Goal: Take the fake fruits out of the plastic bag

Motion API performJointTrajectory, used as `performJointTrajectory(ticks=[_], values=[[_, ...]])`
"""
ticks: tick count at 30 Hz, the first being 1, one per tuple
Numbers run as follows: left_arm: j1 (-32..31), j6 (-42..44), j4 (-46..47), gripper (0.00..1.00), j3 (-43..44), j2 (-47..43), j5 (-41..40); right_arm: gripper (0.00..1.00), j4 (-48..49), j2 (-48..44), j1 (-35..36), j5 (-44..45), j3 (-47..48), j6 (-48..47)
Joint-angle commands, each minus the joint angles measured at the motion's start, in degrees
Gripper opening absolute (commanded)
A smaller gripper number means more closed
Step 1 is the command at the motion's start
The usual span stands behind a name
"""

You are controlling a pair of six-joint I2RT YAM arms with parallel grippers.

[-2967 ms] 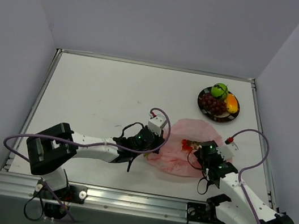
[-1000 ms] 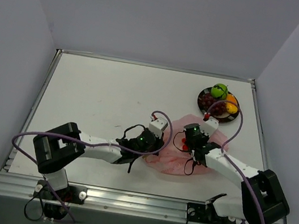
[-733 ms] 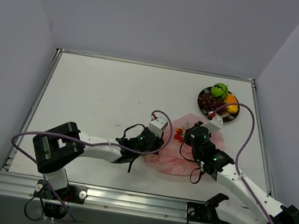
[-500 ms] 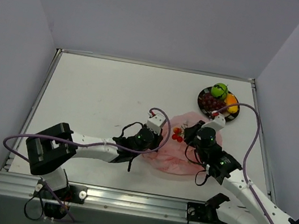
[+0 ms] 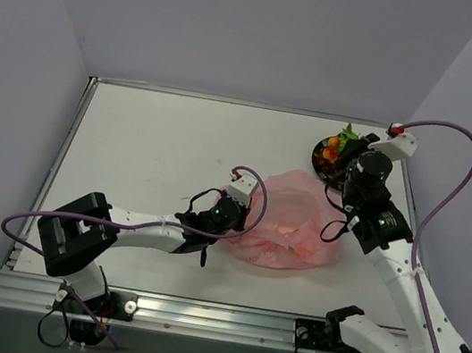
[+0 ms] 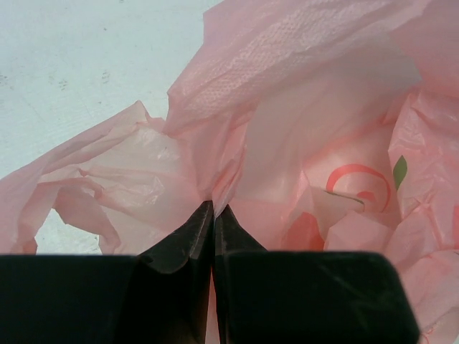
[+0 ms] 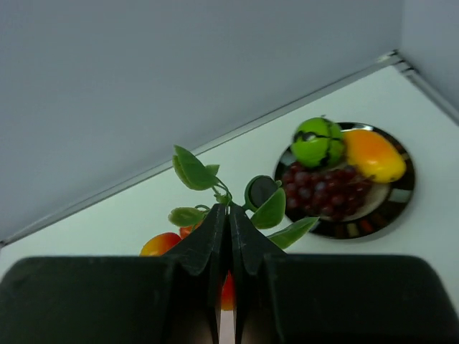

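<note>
Tools both pressed together. Left tool (image 6: 213,211) pinches fold of plastic bag (image 6: 301,107) at bag's left edge. Bag lies crumpled, puffed, on table (image 6: 72,57) between arms. Right tool (image 7: 228,213) pinches stem of leafy red fruit (image 7: 161,245), held in air just beside black plate (image 7: 399,196), clear of bag. On plate, at far right of table: green fruit (image 7: 319,141), yellow-orange piece (image 7: 369,155), grape bunch (image 7: 336,190), all touching.

Between the left jaws, the thin translucent pink plastic bag (image 6: 287,136) looks crinkly, faintly shiny. Green plastic leaves (image 7: 193,168) in the right jaws look smooth, waxy; the round black plate (image 7: 399,195) beyond gleams.
</note>
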Motion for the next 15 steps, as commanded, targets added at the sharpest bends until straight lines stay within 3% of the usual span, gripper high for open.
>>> performJointTrajectory(ticks=[1, 6, 15], values=[[0.56, 2.36, 0.09, 0.03, 0.65, -0.48, -1.86, 0.00, 3.80, 6.31, -6.98, 3.24, -3.01, -2.92], [0.82, 2.71, 0.62, 0.02, 1.08, 1.28, -1.34, 0.00, 10.40, 15.52, -17.00, -3.71, -4.95, -1.69], [1.44, 2.19, 1.15, 0.02, 1.08, 2.25, 0.15, 0.00, 16.82, 26.95, -26.24, -11.35, -5.48, 0.50]])
